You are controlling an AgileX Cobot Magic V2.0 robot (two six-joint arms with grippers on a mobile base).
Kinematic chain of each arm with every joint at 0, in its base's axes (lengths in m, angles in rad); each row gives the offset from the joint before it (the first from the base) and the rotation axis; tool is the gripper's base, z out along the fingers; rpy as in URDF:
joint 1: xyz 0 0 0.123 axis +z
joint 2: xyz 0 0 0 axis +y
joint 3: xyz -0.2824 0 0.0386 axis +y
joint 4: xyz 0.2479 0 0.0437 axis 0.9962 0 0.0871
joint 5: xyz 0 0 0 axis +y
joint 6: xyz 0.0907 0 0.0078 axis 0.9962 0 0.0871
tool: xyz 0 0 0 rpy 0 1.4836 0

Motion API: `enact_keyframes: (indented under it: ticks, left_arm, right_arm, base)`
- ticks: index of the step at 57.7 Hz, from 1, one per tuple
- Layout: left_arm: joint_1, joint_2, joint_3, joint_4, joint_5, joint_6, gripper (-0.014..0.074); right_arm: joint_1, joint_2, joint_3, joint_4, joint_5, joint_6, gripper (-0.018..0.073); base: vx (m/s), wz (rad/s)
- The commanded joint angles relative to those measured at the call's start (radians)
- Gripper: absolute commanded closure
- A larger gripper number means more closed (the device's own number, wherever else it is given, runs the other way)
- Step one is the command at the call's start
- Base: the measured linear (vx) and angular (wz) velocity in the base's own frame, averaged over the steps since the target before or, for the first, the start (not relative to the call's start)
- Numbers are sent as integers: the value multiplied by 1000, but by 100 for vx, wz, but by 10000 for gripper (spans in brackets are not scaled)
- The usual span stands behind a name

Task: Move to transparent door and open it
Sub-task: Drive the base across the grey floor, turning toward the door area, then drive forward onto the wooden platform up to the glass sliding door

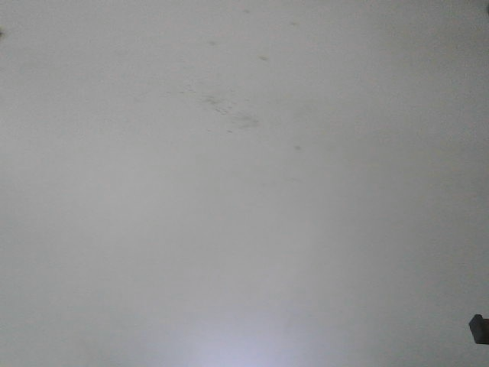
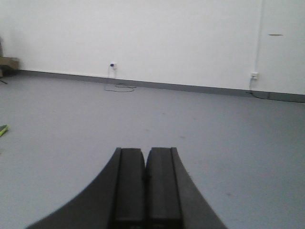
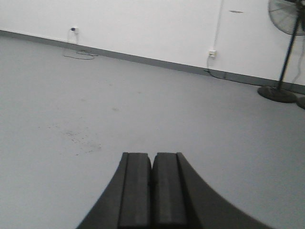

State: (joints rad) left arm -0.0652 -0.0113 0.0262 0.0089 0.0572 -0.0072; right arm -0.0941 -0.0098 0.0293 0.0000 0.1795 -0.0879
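The transparent door is out of view in every frame. My left gripper (image 2: 145, 151) is shut, its two dark pads pressed together with nothing between them, held low over bare grey floor. My right gripper (image 3: 152, 155) is likewise shut and empty above the floor. The front view shows only plain grey floor with faint dark smudges (image 1: 233, 115) and a small dark piece of the robot at the lower right edge (image 1: 479, 329).
A white wall with a grey skirting board (image 2: 190, 88) runs across the far side. Wall sockets (image 2: 254, 75) (image 3: 212, 53) and a loose cable (image 2: 119, 87) lie along it. A black pedestal fan (image 3: 286, 52) stands at the far right. Something green lies at the left edge (image 2: 3, 130).
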Motion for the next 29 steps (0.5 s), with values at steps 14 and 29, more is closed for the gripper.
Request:
enact_keyframes:
  ticks: [14,29]
  left_arm:
    - [-5,-12,32,-1,-78,-2,602]
    - [-5,-12,32,-1,-78,-2,602]
  right_arm:
    - [-4,-11,14,0,-79,0,567]
    - [-4,-11,14,0,-79,0,567]
  base:
    - [53,61]
    - [52,59]
